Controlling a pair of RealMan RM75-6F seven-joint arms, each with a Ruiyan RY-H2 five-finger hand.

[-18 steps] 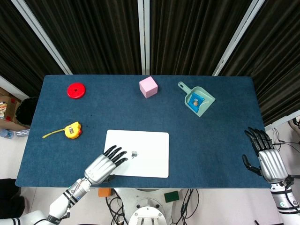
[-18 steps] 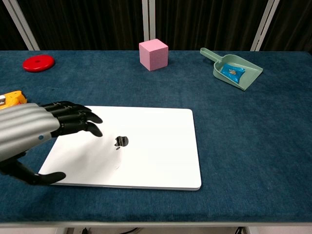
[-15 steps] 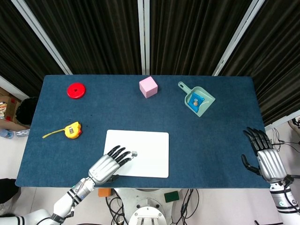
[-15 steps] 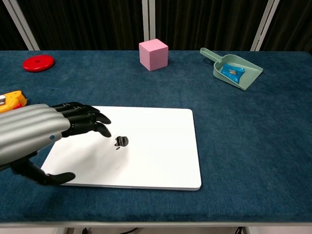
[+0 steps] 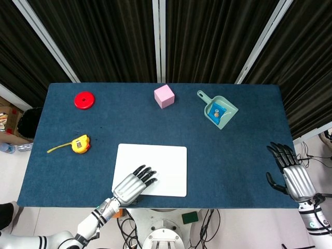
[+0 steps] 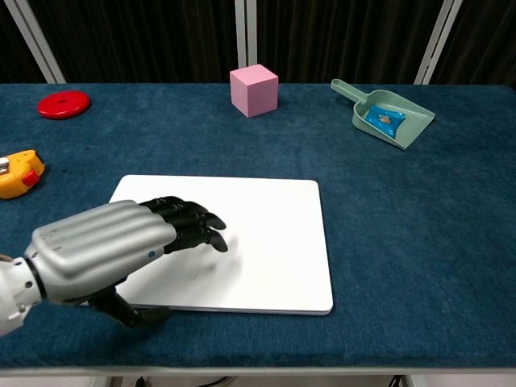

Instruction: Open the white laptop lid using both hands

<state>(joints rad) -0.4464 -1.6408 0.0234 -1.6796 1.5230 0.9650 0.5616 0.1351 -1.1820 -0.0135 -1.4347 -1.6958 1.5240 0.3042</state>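
The white laptop (image 5: 161, 155) (image 6: 266, 234) lies closed and flat on the blue table, near its front edge. My left hand (image 5: 133, 185) (image 6: 113, 250) hovers over the lid's front left part, fingers stretched out toward the middle and covering the logo. Its thumb hangs below the laptop's front edge. Whether the fingers touch the lid cannot be told. My right hand (image 5: 293, 174) is open with fingers spread at the table's right front corner, far from the laptop, and shows only in the head view.
A pink cube (image 5: 164, 96) and a green dustpan (image 5: 219, 111) with a blue item stand at the back. A red disc (image 5: 84, 100) is at the back left. A yellow tape measure (image 5: 79, 144) lies left of the laptop.
My left hand has slid right and toward the front edge over the lid, now hiding the logo. My right hand has drifted slightly down.
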